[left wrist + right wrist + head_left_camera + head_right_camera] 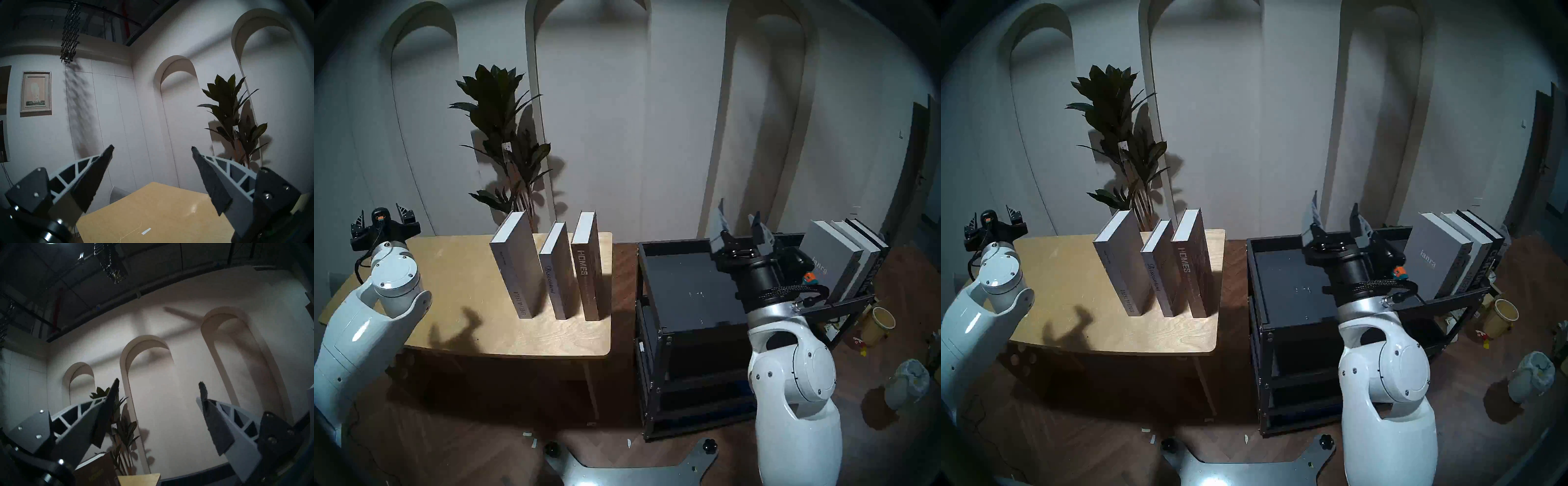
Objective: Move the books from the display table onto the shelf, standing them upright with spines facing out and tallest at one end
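Grey and brown hardcovers, three of them, stand upright on the display table [456,271], spines toward the robot: "SPECIAL ISSUE" book [516,268] on the view's left and leaning slightly, "Discontent" book [555,271] in the middle and the shortest, "HOMES" book [588,268] on the right. They stand close together with narrow gaps, near the table's right end. White page blocks show along their top edges.

Three more books are already on the shelf [680,288], upright at the far right of its dark rimmed top tray: a grey book marked "ianra" [829,258] in front, a white book [857,251] behind it, then the black "CENTURY" book [870,258] outermost. They tilt a little to the right.

Right gripper [739,224]: jaws spread wide, nothing between them, tips pointing up and away over the tray's middle. It is well apart from the table books and near, but not touching, the shelved three. In the right wrist view, wall arches and some plant leaves show between the fingers [105,412]; a brown book top is at the bottom edge.

Left gripper [383,220]: jaws also spread, empty, raised beyond the table's far left corner, well apart from every book. The left wrist view shows bare plywood below its fingers [95,178].

Plant [504,142] stands behind the table against the arched white wall. Pale bins [907,383] sit on the wood floor right of the shelf
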